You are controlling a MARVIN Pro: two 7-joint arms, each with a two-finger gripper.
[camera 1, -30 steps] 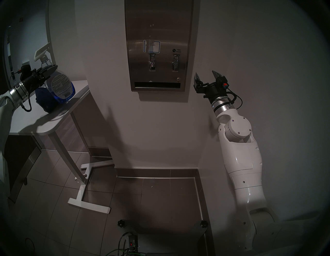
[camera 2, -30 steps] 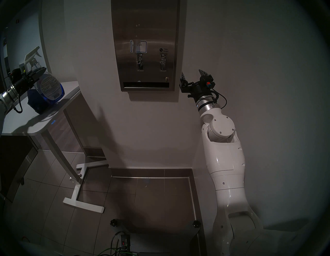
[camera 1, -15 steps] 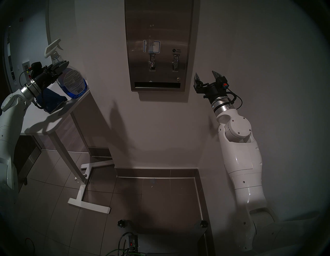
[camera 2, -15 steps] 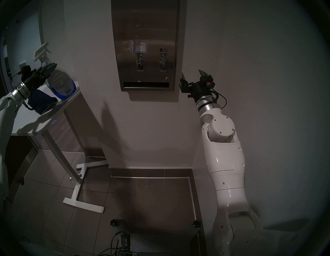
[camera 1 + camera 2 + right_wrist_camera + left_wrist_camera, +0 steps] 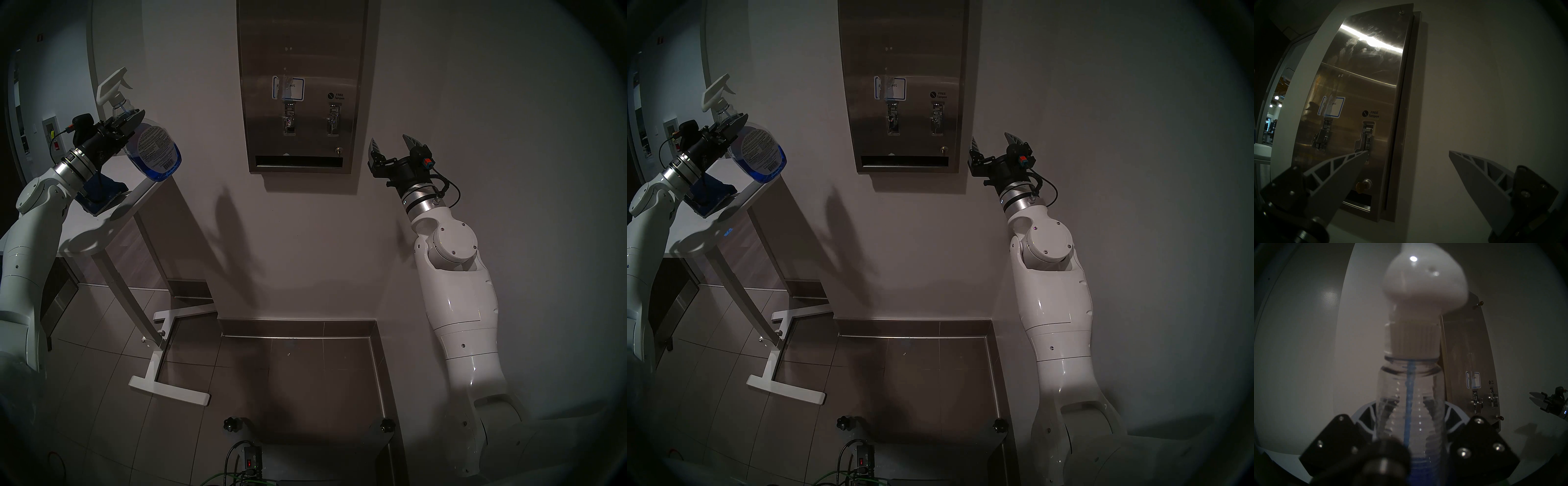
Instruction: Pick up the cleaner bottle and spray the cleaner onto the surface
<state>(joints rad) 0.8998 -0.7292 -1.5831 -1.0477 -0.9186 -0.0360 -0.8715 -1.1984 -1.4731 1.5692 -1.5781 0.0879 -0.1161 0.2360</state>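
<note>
Pickup was done: the left pincer pinched the bottle at its neck, aloft over the desk edge, well left of the dispenser. Right pincer hung spread. Spraying remained.

Dispenser panel on the wall, centre, two levers side by side below a sticker, slot along the bottom, lock just above the slot's right end. Small table left of the panel, against the wall corner, a cloth on it. Left gripper above the table's right edge, cleaner bottle in it, tilted, nozzle up and base low, base hanging past the table edge, probably clear of the tabletop. Right gripper right of the panel, level with the slot, near the wall, well apart from the bottle.
</note>
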